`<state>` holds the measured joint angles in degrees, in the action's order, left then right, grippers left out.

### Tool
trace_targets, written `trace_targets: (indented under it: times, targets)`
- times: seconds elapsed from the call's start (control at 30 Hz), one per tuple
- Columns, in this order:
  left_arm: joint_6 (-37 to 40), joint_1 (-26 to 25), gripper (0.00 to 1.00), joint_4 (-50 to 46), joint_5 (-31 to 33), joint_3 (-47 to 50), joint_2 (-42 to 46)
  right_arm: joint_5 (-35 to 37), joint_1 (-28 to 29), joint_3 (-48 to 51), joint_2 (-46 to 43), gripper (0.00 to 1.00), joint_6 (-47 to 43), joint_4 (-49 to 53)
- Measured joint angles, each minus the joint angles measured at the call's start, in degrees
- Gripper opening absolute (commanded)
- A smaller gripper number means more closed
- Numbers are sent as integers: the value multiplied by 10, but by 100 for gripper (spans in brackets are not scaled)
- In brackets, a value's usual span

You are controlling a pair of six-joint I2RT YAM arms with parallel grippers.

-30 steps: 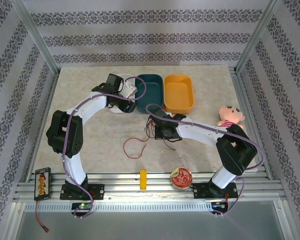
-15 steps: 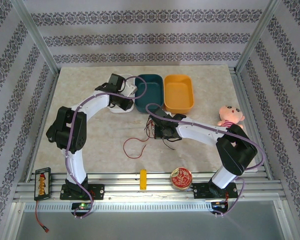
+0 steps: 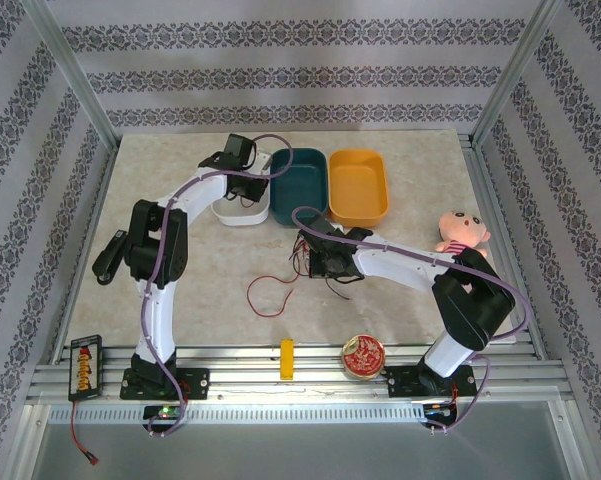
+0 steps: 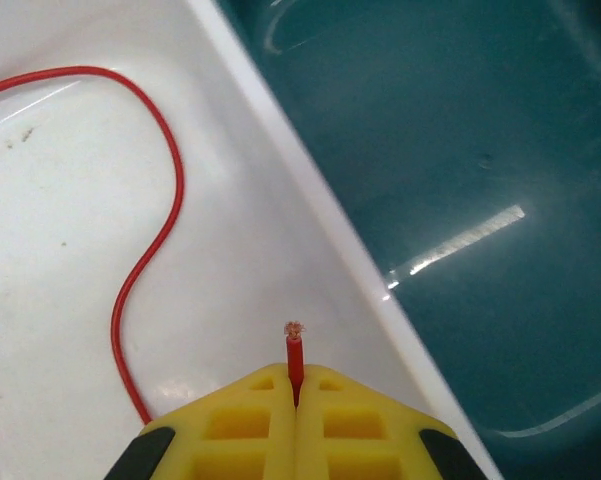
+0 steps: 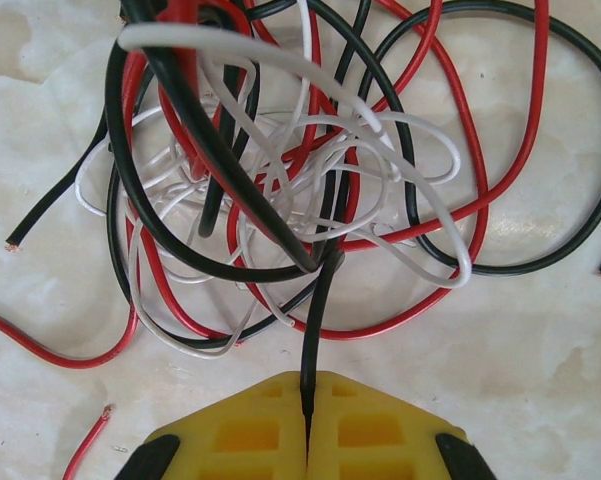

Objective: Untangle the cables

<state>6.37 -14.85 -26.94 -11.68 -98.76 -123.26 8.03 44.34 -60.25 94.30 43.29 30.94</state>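
the tangle of cables [image 5: 280, 190], red, black and white strands looped through one another, lies on the marble table [image 5: 540, 350] in the upper half of the right wrist view. in the top view it sits near the middle of the frame. one black cable [image 5: 314, 320] drops out of the knot to the bottom centre, where the right gripper [image 5: 307, 390] has its yellow jaws pressed together on it. a red loop [image 3: 265, 297] running out of it lies on the table to the lower left of the tangle. in the left wrist view the left gripper [image 4: 296, 372], at bottom centre, is clamped on a red cable end [image 4: 295, 350] whose frayed tip pokes up past the fingertips. a red strand [image 4: 160, 240] curves across the floor of the white bin [image 4: 260, 250] toward the upper left; whether it is the same cable cannot be told. the teal bin [image 4: 460, 150] touches the white one at upper right, and the yellow bin [image 3: 358, 185] stands just right of it. a doll [image 3: 462, 232] lies at the right edge. a round tin [image 3: 362, 357] and a yellow block [image 3: 287, 359] sit near the bottom, with a battery pack [image 3: 84, 366] at lower left.
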Motion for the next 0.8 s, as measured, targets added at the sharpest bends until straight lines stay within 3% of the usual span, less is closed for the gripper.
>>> trace_targets:
  times: [0.3,0.63,0.8]
  targets:
    - [-28,12,13,-39,9,-25,-24,-5,1,0,3,0,0,-6]
    - [-49,16,51,-69,20,-39,-29,4,15,0,3,1,11,-20]
    - [-58,16,65,-78,50,-40,-19,18,26,0,3,9,14,-21]
